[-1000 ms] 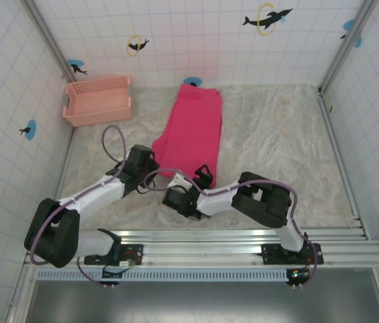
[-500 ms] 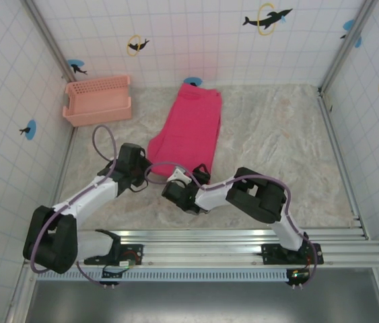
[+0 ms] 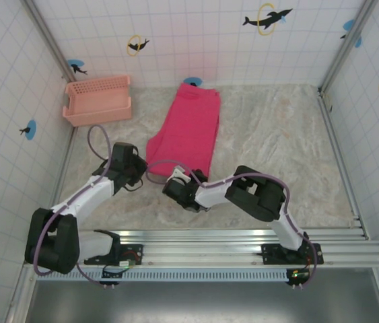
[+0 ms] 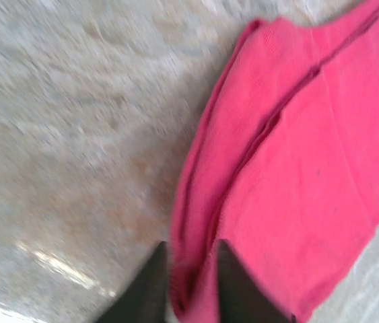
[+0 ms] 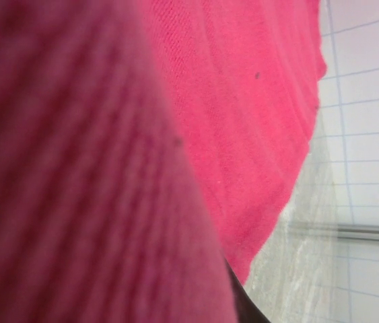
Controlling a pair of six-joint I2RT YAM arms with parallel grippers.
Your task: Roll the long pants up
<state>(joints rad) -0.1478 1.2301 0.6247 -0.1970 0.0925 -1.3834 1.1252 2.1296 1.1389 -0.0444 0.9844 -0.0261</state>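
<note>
The long pants (image 3: pixel 189 128) lie flat in the middle of the marble floor, magenta, waist toward me. My left gripper (image 3: pixel 143 164) is at their near left corner. In the left wrist view its dark fingers (image 4: pixel 152 282) stand slightly apart, open, with the pants' (image 4: pixel 310 168) folded side edge lying between them. My right gripper (image 3: pixel 194 176) is at the waist, shut on the cloth. In the right wrist view a lifted fold of the pants (image 5: pixel 243 101) covers most of the lens, and a sliver of one dark finger (image 5: pixel 243 306) shows at the bottom.
A salmon-pink slatted basket (image 3: pixel 98 101) stands at the far left against the tiled wall. Tiled walls enclose the floor on three sides. An aluminium rail (image 3: pixel 209 237) runs along the near edge. Bare floor (image 3: pixel 283 148) lies right of the pants.
The right gripper has closed on the waist. The left arm has drawn back to the left, pulling the near left corner with it, and its jaws have parted.
</note>
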